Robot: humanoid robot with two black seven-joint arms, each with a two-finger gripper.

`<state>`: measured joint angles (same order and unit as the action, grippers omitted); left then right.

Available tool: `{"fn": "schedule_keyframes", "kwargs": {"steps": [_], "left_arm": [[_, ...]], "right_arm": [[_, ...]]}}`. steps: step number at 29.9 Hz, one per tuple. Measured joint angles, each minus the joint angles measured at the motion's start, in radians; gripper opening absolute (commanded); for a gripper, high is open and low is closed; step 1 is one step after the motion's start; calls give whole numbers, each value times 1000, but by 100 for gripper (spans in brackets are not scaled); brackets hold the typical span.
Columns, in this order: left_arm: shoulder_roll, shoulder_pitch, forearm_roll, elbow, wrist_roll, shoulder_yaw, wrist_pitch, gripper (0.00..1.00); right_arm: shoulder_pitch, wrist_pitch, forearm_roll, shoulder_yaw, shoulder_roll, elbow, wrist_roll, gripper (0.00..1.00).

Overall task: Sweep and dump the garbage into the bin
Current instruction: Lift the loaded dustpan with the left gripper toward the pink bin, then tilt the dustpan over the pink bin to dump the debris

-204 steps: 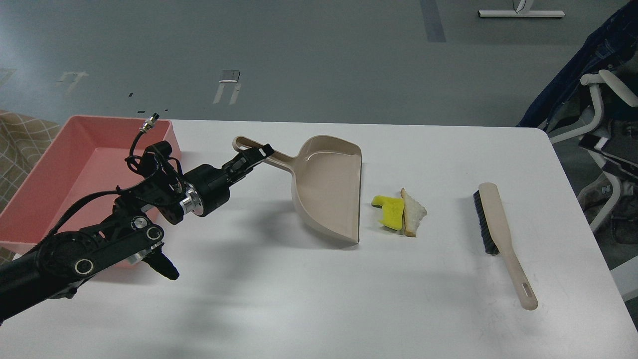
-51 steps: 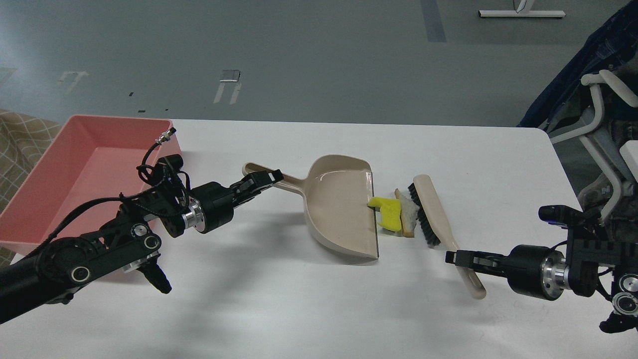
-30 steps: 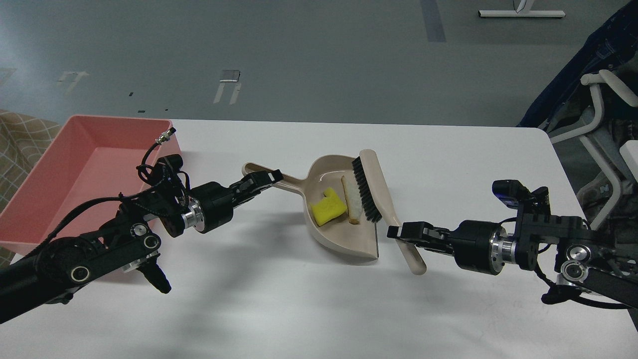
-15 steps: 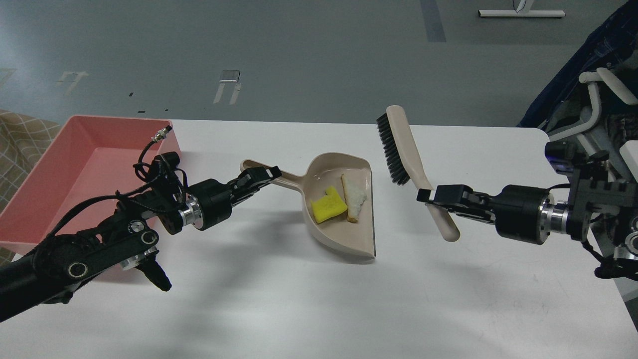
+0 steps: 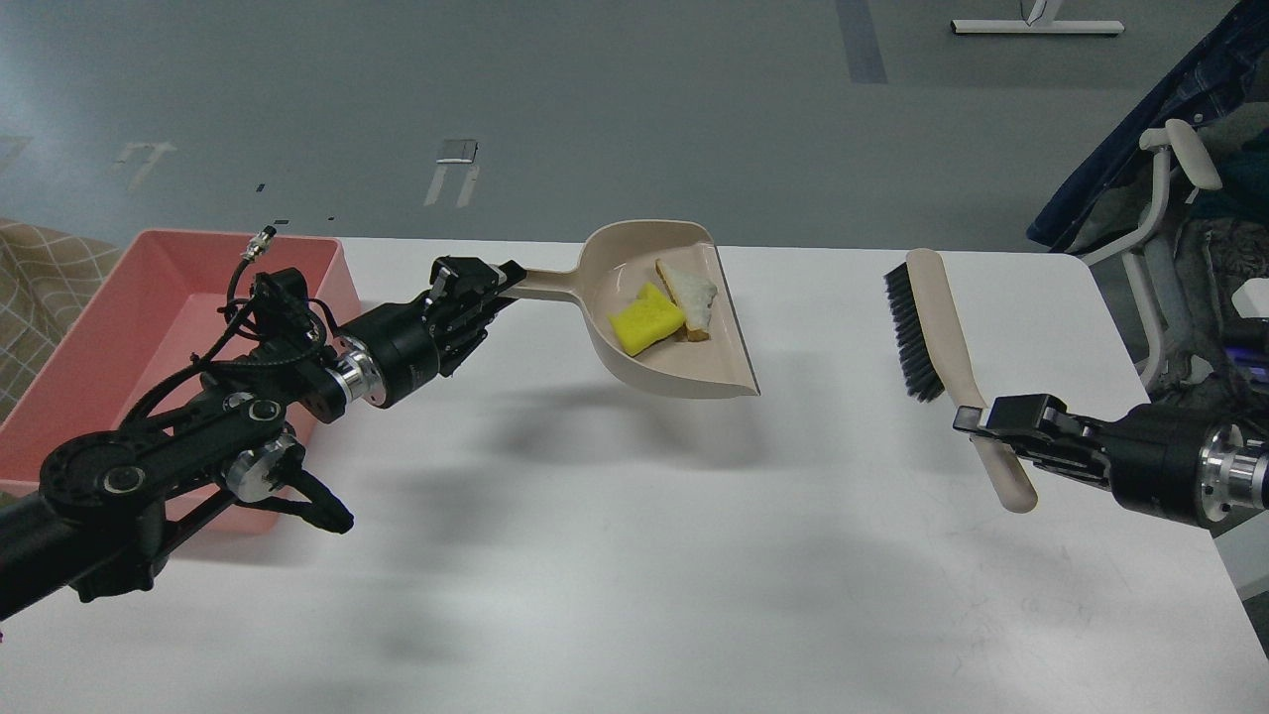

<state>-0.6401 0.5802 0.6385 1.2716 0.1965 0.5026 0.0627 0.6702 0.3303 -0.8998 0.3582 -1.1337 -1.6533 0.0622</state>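
Observation:
My left gripper (image 5: 488, 281) is shut on the handle of the beige dustpan (image 5: 684, 357) and holds it in the air above the table. The yellow sponge chunk (image 5: 644, 319) and the whitish bread wedge (image 5: 688, 294) lie in the pan. The pink bin (image 5: 119, 317) stands at the table's left edge, to the left of the dustpan. My right gripper (image 5: 981, 421) is shut on the handle of the beige brush (image 5: 932, 317), held up at the right with its black bristles facing left.
The white table (image 5: 634, 555) has its front edge and right edge near my right arm. A chair frame (image 5: 1170, 218) stands beyond the right edge. A patterned cloth (image 5: 40, 278) lies left of the bin.
The brush swept both scraps into the dustpan. My left gripper then lifted the loaded pan up and back. My right gripper drew the brush away to the right.

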Motion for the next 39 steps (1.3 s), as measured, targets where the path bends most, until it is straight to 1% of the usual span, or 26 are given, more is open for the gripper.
{"fn": "schedule_keyframes", "kwargs": {"steps": [10,14,18,22,27,31,33,35,37,39], "left_arm": [[-58,1,-48,0,-15,148,73,0],[-132,-5,-55,0,-16,211,127,0],[-208,-17,-80,1,-16,240,171,0],[-303,-43,-155,1,0,247,210,0],[-424,-88,-229,1,52,248,265,0],[-492,-121,-264,-7,90,248,297,0],[-527,-135,-280,-25,117,248,314,0],[-547,-145,-289,-41,136,248,328,0],[-563,-168,-292,-75,158,247,347,0],[-576,-197,-295,-131,192,246,383,0]], "right_arm": [[-77,-12,-2,-2,-10,1,7,0],[-82,-17,-2,-4,-5,-1,7,0],[-83,-20,-2,-4,-1,-1,7,0],[-83,-22,-3,-5,1,-1,7,0],[-83,-22,-3,-6,2,-2,7,0],[-86,-22,-3,-7,3,-2,7,0],[-88,-22,-3,-7,6,-2,7,0],[-88,-22,-3,-7,7,-2,7,0],[-89,-22,-4,-7,7,-2,7,0],[-89,-22,-4,-6,8,-2,7,0]]}}
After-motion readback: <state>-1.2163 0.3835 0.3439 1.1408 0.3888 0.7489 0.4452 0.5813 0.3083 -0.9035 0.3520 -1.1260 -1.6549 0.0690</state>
